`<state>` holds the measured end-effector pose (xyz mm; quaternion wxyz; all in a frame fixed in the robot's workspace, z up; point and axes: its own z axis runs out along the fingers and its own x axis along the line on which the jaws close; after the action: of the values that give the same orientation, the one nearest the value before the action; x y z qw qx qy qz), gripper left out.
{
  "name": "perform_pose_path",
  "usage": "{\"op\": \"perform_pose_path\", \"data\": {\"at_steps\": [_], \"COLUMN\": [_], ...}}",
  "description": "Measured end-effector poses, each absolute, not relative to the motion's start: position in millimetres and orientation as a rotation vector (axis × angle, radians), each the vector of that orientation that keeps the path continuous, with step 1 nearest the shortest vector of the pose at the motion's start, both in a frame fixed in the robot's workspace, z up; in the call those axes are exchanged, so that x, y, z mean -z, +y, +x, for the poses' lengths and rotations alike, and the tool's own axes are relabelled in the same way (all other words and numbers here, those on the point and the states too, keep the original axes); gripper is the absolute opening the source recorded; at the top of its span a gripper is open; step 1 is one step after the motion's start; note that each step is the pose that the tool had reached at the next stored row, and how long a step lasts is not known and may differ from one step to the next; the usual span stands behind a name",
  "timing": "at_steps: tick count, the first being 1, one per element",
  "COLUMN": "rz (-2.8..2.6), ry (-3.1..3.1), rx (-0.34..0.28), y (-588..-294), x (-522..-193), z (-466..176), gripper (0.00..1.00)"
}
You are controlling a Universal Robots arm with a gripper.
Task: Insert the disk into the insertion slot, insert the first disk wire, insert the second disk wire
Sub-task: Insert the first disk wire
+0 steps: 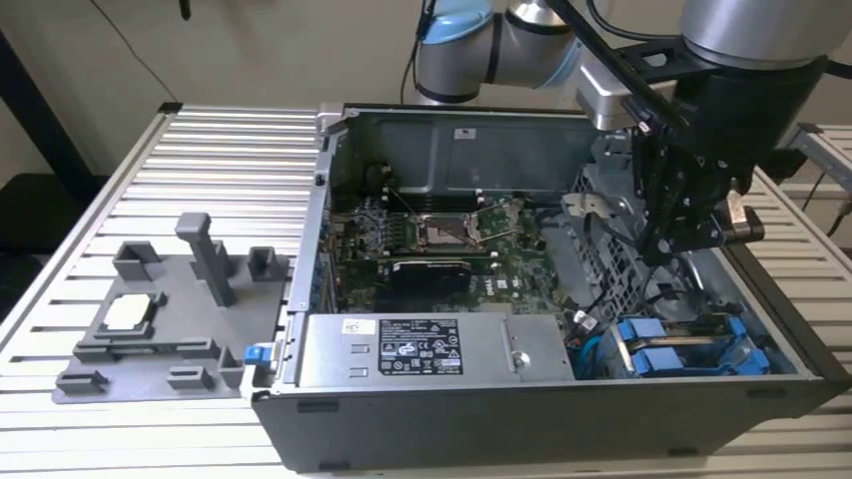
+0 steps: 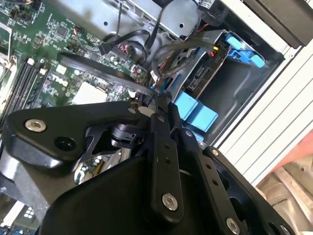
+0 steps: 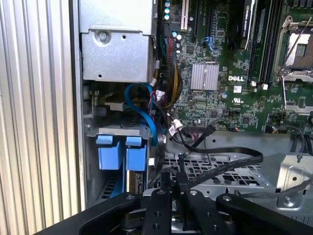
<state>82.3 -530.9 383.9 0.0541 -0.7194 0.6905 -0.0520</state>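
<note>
**Blue-framed disk seated in its slot at the case's near corner**

Blue plastic tabs mark the disk (image 1: 672,351), which sits in the insertion slot (image 1: 745,349) at the near corner of the open computer case (image 1: 533,419), on the exterior view's right, close against the case wall. Just beside it lies the silver power-supply box (image 1: 413,349). Above the drive cage hangs the gripper (image 1: 665,244), with a thin black cable (image 3: 220,164) at its tip; whether the jaws pinch it I cannot tell. Farther in lies the green motherboard (image 1: 440,235). The ribbed tabletop (image 1: 213,150) surrounds the case, carrying a grey fixture (image 1: 160,319) well apart.
</note>
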Motion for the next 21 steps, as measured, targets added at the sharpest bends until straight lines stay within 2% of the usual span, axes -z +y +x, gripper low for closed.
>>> {"op": "perform_pose_path", "data": {"at_steps": [9, 21], "rz": [-2.186, -2.181], "ry": [2.098, 2.094], "rx": [0.158, 0.148], "y": [-534, -572], "x": [-384, -382], "z": [82, 87], "gripper": [0.16, 0.16]}}
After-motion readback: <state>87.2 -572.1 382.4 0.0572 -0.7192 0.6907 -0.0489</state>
